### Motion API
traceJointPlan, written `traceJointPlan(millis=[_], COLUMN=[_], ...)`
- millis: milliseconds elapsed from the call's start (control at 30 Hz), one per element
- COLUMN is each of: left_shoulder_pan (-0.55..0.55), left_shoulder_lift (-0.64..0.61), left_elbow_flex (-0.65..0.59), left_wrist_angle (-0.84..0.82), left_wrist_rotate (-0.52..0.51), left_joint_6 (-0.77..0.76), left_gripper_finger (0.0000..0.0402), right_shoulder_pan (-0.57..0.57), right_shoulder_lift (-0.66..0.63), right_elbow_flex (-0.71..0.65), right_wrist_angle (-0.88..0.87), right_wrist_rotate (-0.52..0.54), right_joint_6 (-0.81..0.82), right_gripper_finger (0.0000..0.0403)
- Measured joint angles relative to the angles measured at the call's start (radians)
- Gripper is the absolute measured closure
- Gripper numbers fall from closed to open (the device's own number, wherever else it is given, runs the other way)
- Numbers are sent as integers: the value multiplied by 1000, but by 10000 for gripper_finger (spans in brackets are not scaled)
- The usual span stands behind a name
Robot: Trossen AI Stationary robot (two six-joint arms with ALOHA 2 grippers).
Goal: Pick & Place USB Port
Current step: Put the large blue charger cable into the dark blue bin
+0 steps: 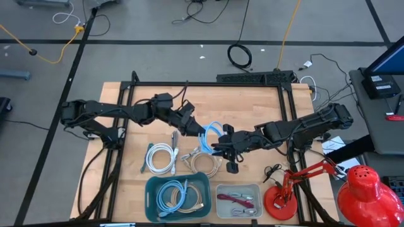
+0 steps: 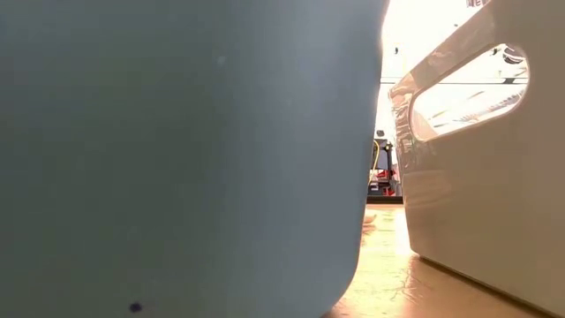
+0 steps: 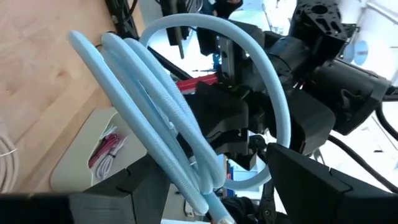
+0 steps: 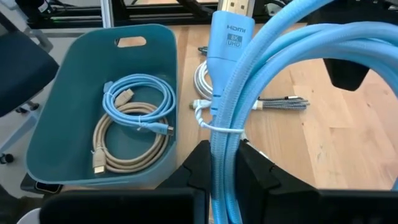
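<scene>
A light blue coiled HDMI cable (image 1: 211, 131) hangs in the air over the middle of the table, between my two grippers. My right gripper (image 1: 222, 142) comes from the table's right and is shut on the coil (image 4: 230, 93). The coil's plug (image 4: 229, 37), marked HDMI, sticks out past the fingers. My left gripper (image 1: 196, 130) comes from the table's left and is open. Its fingers (image 3: 134, 190) stand on either side of one end of the coil (image 3: 186, 155), and I see no contact there. My right gripper pinches the bundled strands of the cable (image 4: 222, 149) between its two fingers, just behind the white tie (image 4: 214, 127) and the plug. The fingers come at a downward slant from the table's right and lie across the strands. The coil is lifted clear of the table.
A white coil (image 1: 163, 157), a beige coil (image 1: 203, 162) and a braided cable (image 1: 173, 137) lie on the table below. A teal bin (image 1: 151, 189) with blue and beige cables and a pale tray (image 1: 221, 189) with red cables stand at the near edge. A red lamp (image 1: 287, 192) stands at the right.
</scene>
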Motion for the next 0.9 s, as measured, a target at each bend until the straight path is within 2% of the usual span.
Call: traceJointPlan(millis=[367,633,900], left_shoulder_pan=[5,29,17], left_shoulder_lift=[-3,-3,-7], left_elbow_flex=[0,-1,-1], left_wrist_angle=[11,170,70], left_wrist_rotate=[31,55,60], left_joint_6=[0,-29,4], left_gripper_finger=[135,135,135], right_shoulder_pan=[4,10,1], right_shoulder_lift=[0,-1,1], right_elbow_flex=[0,2,0], right_wrist_angle=[2,24,31], right_wrist_rotate=[20,62,38], right_joint_6=[20,45,44], right_gripper_finger=[372,372,372])
